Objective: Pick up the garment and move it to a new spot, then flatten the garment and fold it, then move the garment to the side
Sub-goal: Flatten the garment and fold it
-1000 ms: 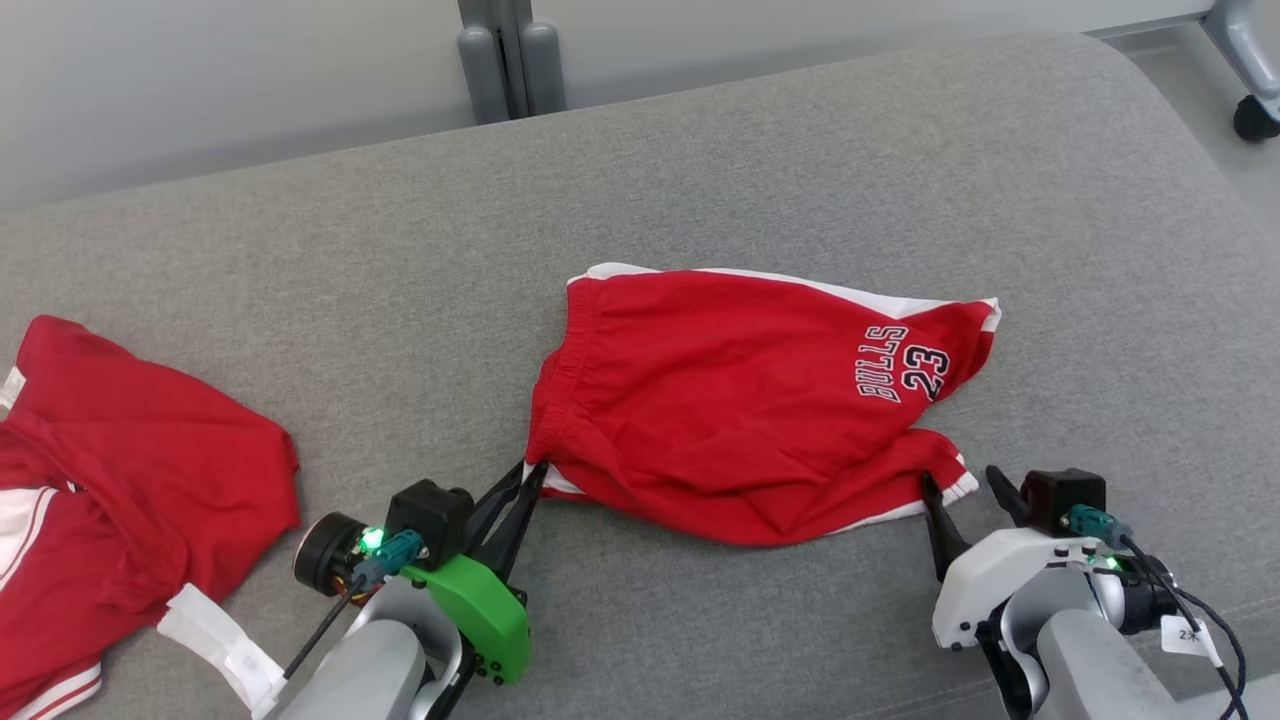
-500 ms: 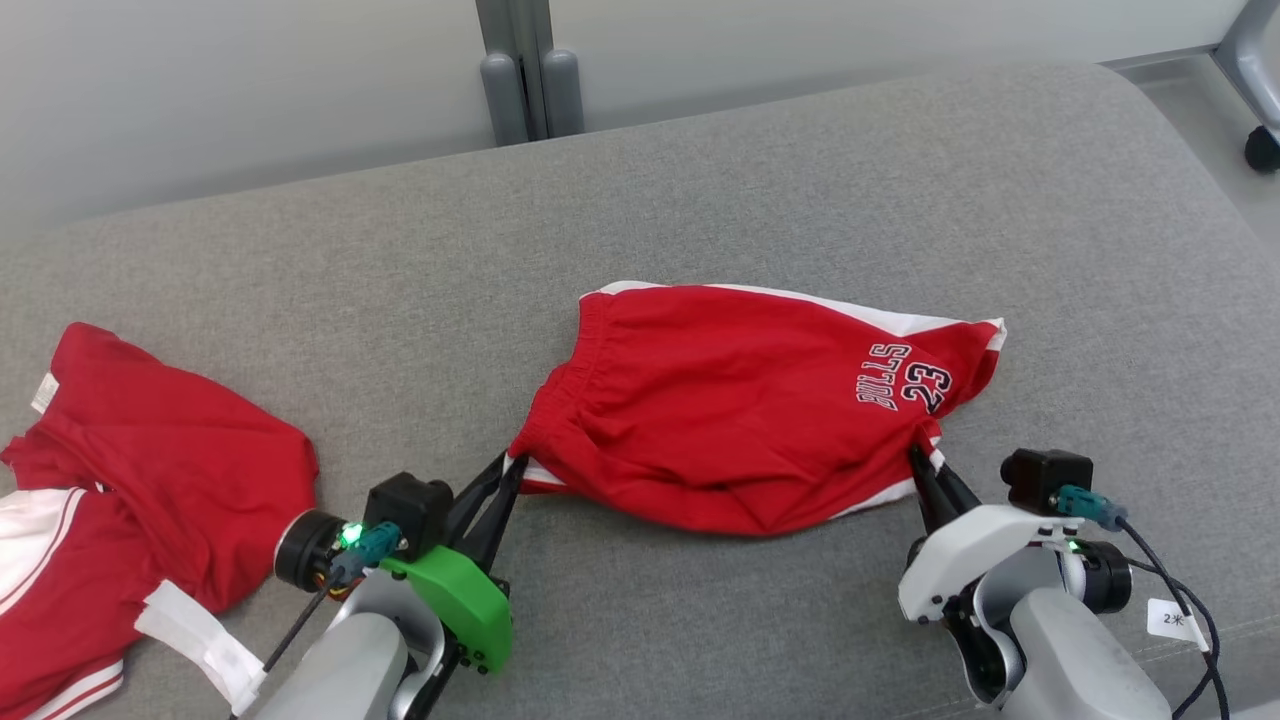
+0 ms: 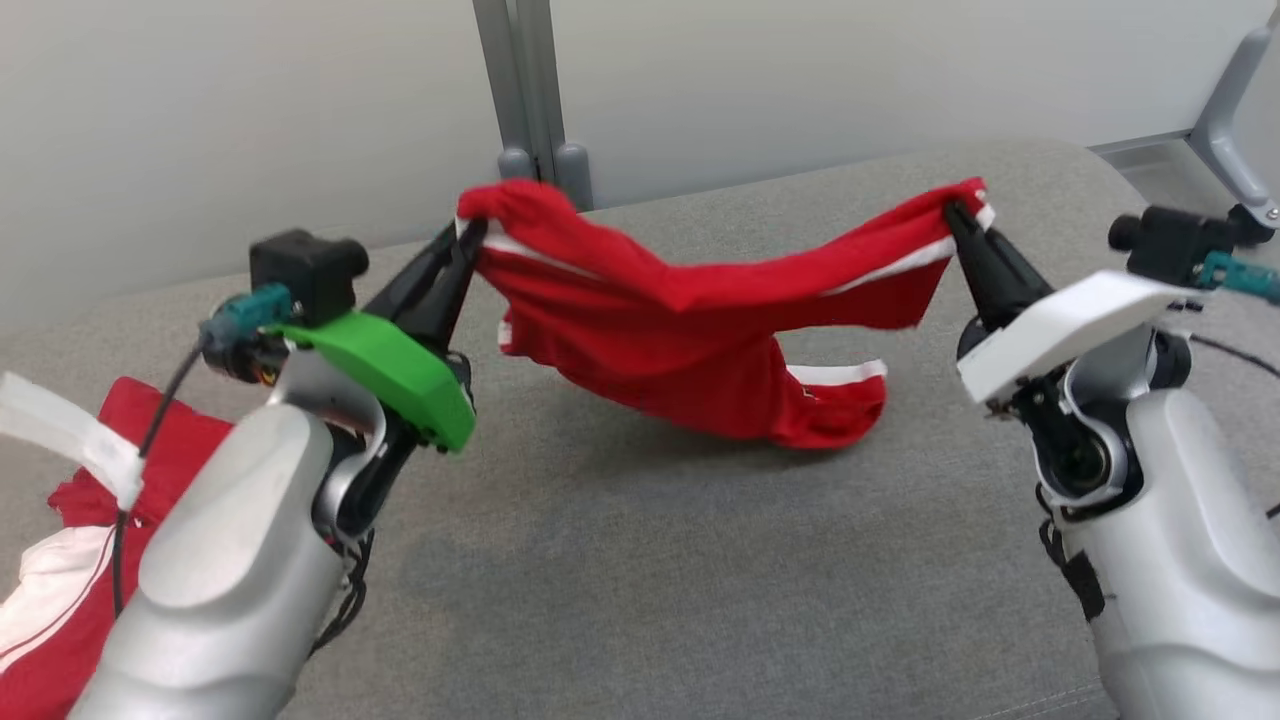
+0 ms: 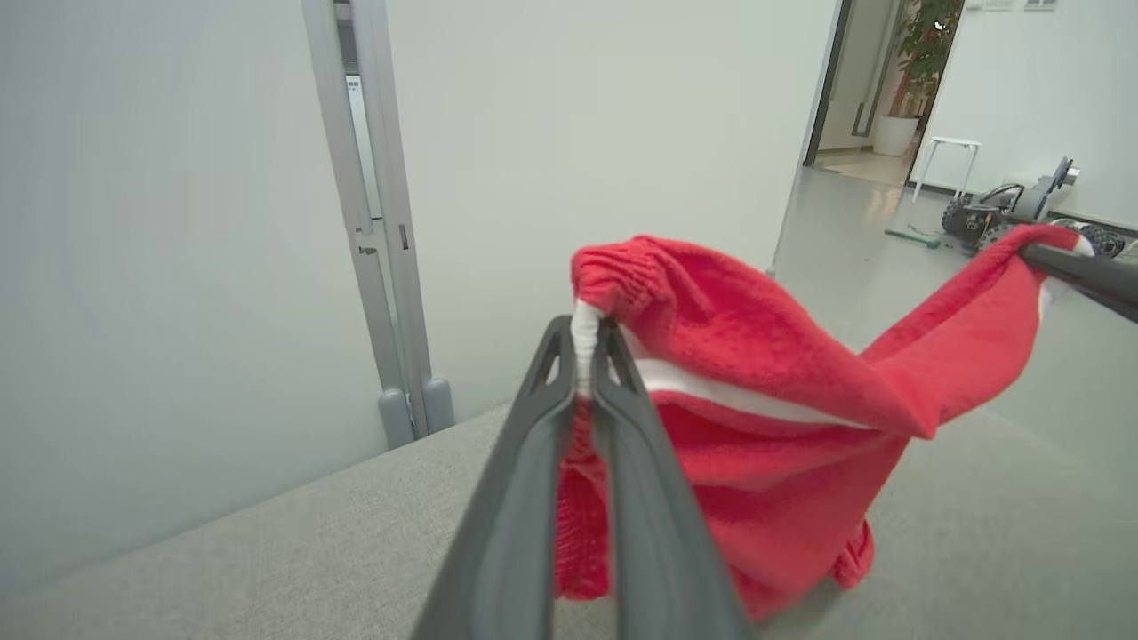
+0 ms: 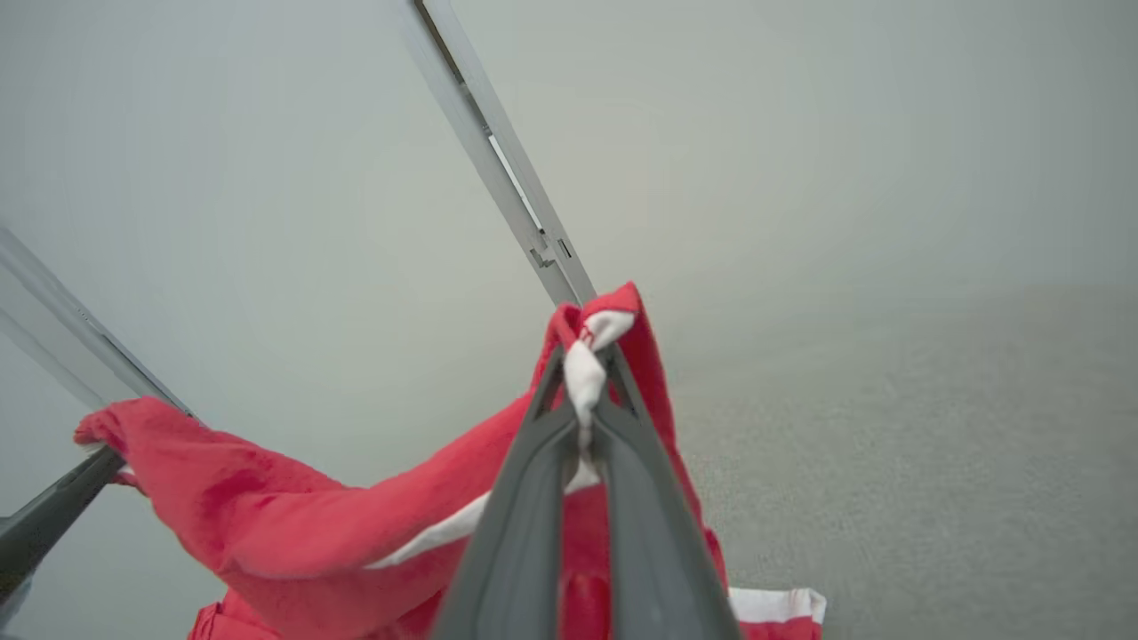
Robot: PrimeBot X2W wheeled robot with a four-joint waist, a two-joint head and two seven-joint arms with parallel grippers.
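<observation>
Garment (image 3: 690, 330): red shorts, slung between both grippers above grey cushion (image 3: 640, 580), sagging at centre
Left gripper (image 3: 470, 230): ten o'clock, clamped on waistband corner
Right gripper (image 3: 952, 212): two o'clock, clamped on white-trimmed hem

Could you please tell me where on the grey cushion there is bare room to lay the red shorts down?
The widest bare patch is the near cushion, between the left forearm and right forearm, below the hanging shorts. Another lies at the far right edge. The left is crowded by a second red garment.
</observation>
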